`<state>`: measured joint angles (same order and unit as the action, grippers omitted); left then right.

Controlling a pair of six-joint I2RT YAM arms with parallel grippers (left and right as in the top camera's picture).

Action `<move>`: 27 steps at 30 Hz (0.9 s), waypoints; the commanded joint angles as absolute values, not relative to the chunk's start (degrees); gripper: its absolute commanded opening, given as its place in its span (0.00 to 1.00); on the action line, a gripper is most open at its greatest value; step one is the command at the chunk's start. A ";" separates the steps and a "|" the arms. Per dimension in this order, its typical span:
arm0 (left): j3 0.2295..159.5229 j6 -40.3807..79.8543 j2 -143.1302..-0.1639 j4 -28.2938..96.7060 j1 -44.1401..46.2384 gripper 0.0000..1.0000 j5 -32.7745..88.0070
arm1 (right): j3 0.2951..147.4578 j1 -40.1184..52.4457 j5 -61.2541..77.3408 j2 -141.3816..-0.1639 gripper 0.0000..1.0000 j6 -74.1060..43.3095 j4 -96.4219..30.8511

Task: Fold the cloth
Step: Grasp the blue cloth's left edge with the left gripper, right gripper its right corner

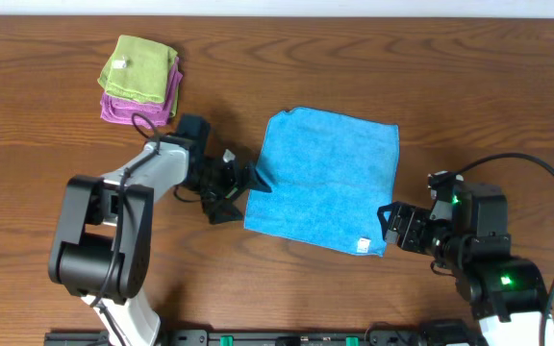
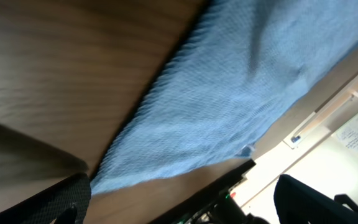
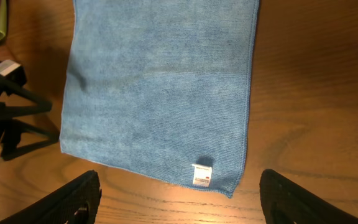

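Observation:
The sky-blue cloth [image 1: 325,183] lies spread flat on the wooden table, its white tag [image 1: 362,244] at the front right corner. My left gripper [image 1: 248,195] is open at the cloth's left edge, near the front left corner, and holds nothing. In the left wrist view the cloth [image 2: 229,93] stretches away ahead of the left gripper [image 2: 179,211]. My right gripper [image 1: 392,229] stands open just right of the tagged corner. Its wrist view shows the cloth [image 3: 160,87] and tag [image 3: 202,175] just beyond the right gripper [image 3: 182,208], with bare wood between the fingers [image 3: 67,202].
A folded light green cloth [image 1: 140,65] sits on a purple cloth [image 1: 135,111] at the back left. A black cable [image 1: 546,178] loops at the right arm. The table's front edge runs close behind both arm bases.

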<state>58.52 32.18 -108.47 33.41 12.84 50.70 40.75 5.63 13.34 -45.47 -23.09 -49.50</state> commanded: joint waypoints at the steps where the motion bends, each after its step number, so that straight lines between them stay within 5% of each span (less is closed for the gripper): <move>1: 56.38 38.33 -109.12 30.15 14.87 0.95 50.39 | 40.45 5.17 14.00 -45.17 0.82 -23.79 -49.71; 2: 55.42 40.03 -109.12 27.79 15.53 0.99 50.39 | 40.45 5.17 14.00 -45.17 0.83 -23.77 -49.87; 4: 54.24 41.52 -109.12 25.61 16.21 0.85 49.91 | 40.45 5.17 14.02 -45.17 0.83 -23.79 -50.13; 11: 50.72 41.21 -109.12 23.09 17.28 0.06 47.42 | 40.45 5.17 14.00 -45.17 0.85 -23.77 -52.42; 27: 50.78 32.42 -107.59 28.05 17.28 0.06 52.60 | 28.73 5.17 13.78 -52.80 0.80 -32.05 -47.09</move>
